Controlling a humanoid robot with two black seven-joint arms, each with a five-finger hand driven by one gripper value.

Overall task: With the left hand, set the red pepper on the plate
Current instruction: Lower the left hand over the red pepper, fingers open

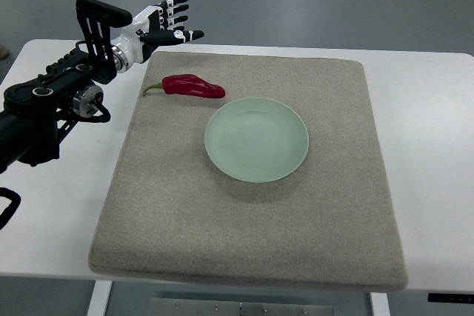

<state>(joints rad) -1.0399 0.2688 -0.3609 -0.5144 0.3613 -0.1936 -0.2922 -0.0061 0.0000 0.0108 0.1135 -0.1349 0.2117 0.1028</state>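
Red pepper (194, 86) is not yet grasped: the left robot hand (167, 24) hovers with fingers spread and empty over the mat's far left corner, near the pepper's stem end. It lies on the grey mat (244, 234) (which covers the middle of the table (422, 146)), just beside the empty green plate (256, 139), so the grasp, lift and placement all remain.

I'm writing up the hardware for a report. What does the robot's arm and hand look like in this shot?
Only the left arm shows: black, blocky segments with round silver joint caps and a black bracket near the wrist. The wrist section is white and silver. The left hand has white and black segmented fingers with dark tips. No markings are legible.
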